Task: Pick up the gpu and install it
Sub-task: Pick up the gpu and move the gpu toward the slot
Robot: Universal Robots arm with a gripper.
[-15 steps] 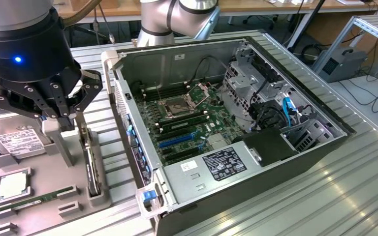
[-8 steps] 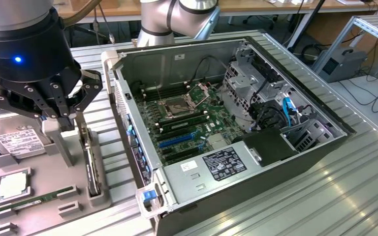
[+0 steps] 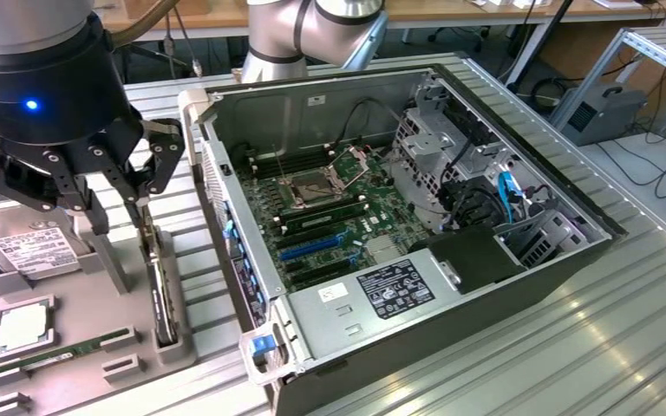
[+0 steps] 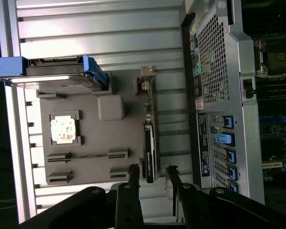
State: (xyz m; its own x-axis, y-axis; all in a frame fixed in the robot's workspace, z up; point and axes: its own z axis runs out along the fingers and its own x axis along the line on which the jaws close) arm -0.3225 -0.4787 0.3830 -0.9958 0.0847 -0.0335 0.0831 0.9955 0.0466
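The gpu point(image 3: 162, 295) is a thin dark card standing on edge in a slot of the grey parts tray point(image 3: 79, 390), to the exterior view's left of the open computer case point(image 3: 426, 286). My gripper point(image 3: 119, 221) hangs just above one end of the card, open and holding nothing. In the wrist view the gpu point(image 4: 149, 148) runs lengthwise between the two black fingers point(image 4: 133, 191), with my gripper point(image 4: 153, 174) straddling its near end. I see a gap on both sides of the card. The blue expansion slots point(image 3: 310, 247) lie on the motherboard inside the case.
The tray also holds a silver hard drive point(image 3: 32, 247) in a blue carrier point(image 4: 93, 71), a CPU point(image 3: 23, 328) and a slim RAM stick point(image 3: 49, 357). A grey post point(image 3: 104, 260) stands beside the card. The case wall point(image 3: 212, 173) rises close to the tray.
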